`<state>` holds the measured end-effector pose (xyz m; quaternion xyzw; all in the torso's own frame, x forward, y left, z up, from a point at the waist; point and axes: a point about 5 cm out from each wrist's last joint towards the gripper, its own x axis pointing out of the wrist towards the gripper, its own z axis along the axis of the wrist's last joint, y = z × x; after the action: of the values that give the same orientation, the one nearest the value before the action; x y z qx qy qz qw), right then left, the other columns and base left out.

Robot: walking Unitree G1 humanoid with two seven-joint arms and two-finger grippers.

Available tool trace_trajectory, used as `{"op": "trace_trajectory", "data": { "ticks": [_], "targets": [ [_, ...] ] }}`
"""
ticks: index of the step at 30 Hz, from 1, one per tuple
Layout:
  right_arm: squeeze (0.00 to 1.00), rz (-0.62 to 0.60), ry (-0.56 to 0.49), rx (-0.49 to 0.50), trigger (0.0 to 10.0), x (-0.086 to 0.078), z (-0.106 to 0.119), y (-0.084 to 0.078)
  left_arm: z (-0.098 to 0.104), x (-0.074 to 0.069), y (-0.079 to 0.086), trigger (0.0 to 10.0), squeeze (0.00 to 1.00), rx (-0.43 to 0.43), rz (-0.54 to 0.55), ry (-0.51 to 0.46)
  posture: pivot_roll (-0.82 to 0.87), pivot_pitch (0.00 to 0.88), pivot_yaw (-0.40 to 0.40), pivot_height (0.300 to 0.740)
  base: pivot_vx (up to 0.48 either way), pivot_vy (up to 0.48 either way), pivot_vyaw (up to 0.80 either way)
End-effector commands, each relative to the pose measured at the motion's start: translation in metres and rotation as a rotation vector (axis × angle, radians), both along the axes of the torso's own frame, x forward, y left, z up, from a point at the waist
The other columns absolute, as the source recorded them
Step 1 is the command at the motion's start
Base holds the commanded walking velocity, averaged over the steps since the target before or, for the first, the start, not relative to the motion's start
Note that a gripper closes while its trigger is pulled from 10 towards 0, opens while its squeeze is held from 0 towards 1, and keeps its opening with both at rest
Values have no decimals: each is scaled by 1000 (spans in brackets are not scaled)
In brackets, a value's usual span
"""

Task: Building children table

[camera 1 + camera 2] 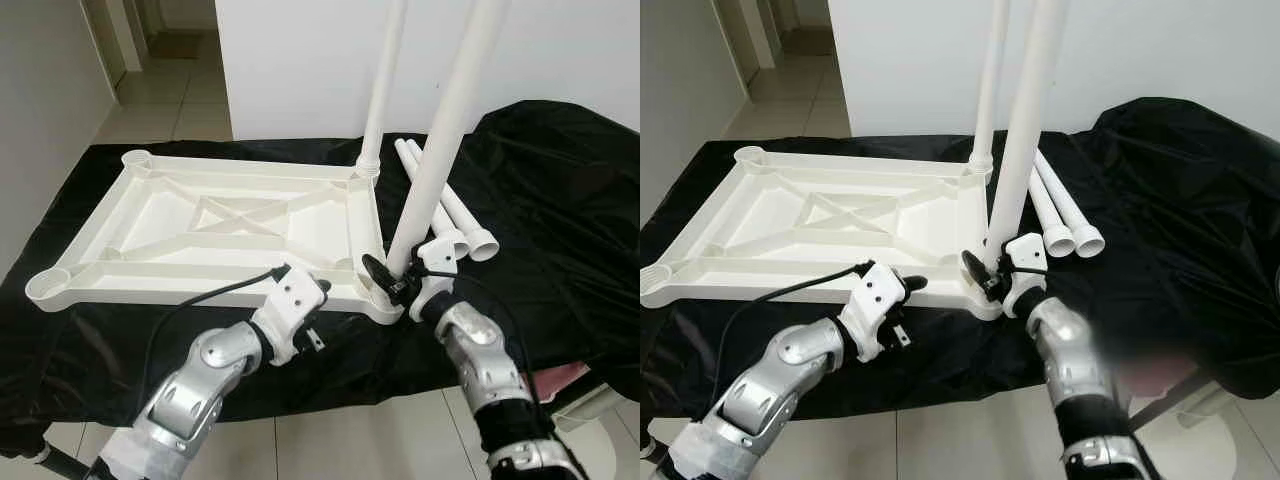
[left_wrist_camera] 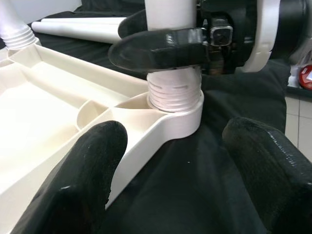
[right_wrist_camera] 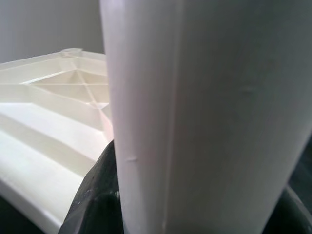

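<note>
- An upturned white tabletop [image 1: 210, 225] is seen lying flat on a black cloth [image 1: 560, 230], its ribbed underside facing up and a round socket at each corner.
- Two white legs are seen standing in the tabletop's right-hand sockets: the far leg [image 1: 383, 90] in the far right corner and the near leg [image 1: 445, 130] in the near right corner, leaning slightly to the right.
- The near leg's threaded end [image 2: 173, 90] is shown seated in the near right socket [image 2: 183, 114].
- The right gripper [image 1: 398, 275] is closed around the near leg just above the socket; one black finger [image 2: 156, 48] is seen wrapped across the leg's front.
- In the right wrist view the near leg [image 3: 204, 117] is shown close up, with the tabletop [image 3: 53, 117] behind it.
- The left gripper [image 1: 300, 290] is held at the tabletop's near edge, just left of the near right socket; its fingers [image 2: 83, 180] are spread apart, with nothing held between them.
- Two loose legs [image 1: 450, 205] are seen lying side by side on the cloth, to the right of the tabletop.
- Pale floor tiles [image 1: 350, 440] are visible at the near edge, and a white wall [image 1: 560, 60] beyond the cloth.
</note>
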<state>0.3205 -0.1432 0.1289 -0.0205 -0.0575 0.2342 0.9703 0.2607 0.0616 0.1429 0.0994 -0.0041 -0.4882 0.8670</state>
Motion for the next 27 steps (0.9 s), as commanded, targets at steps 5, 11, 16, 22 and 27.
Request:
{"op": "trace_trajectory", "data": {
  "ticks": [5,11,16,22,27],
  "targets": [
    [0,-185,105,39,10000,-8,-23,-2,0,-5,-6,10000,0,-18,16,-17,-9,0,12,740,0,0,0],
    [0,-466,132,46,10000,-11,-21,-3,0,-4,-4,10000,0,-19,43,-13,-4,0,3,740,0,0,0],
    [0,-568,136,43,10000,-10,-19,-5,0,-2,-3,10000,0,-20,54,-12,-6,0,-2,740,0,0,0],
    [0,-724,166,52,10000,-8,-19,5,0,3,1,10000,0,-32,136,-43,-13,0,-6,740,0,0,0],
    [1000,-585,106,152,10000,-5,-8,18,1,8,-1,10000,0,-55,181,-53,-23,13,-18,740,0,0,0]
  ]
}}
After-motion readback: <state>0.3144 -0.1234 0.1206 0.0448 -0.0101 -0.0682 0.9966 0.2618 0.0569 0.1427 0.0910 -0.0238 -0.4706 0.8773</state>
